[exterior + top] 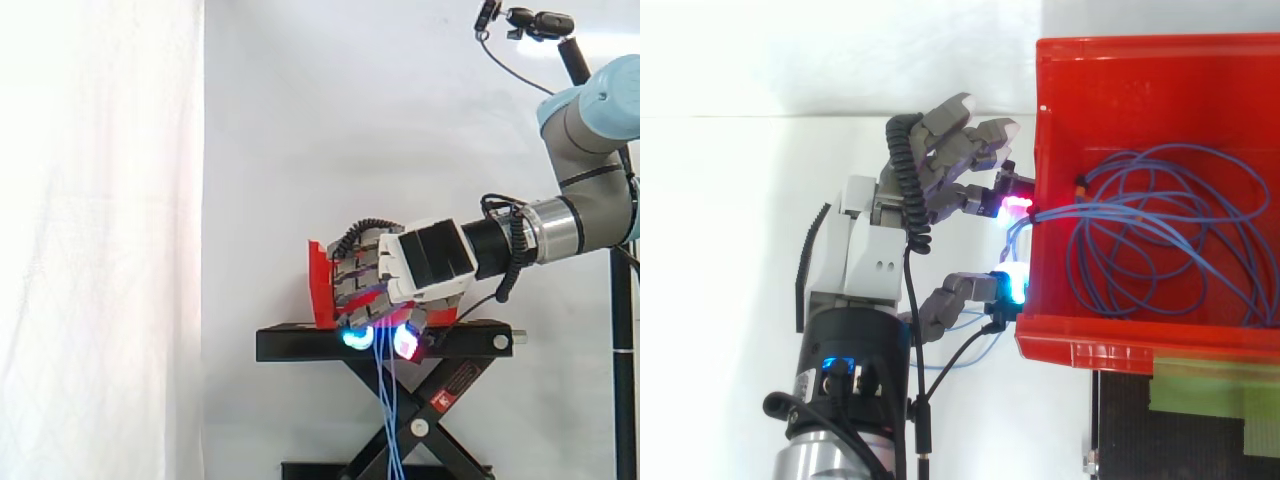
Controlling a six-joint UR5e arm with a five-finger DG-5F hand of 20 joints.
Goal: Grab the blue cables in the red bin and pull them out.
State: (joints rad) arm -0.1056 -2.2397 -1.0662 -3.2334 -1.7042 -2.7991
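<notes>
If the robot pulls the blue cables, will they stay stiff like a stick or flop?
Probably floppy: the blue cables hang limp below the hand instead of sticking out. They look thin, so likely light. In the red bin they lie in crossing loops, so they may snag and drag out together.

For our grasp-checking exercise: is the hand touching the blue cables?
Not touching. Side view: the blue cables hang straight down from between the hand's cyan and magenta pads, loose there.
</notes>
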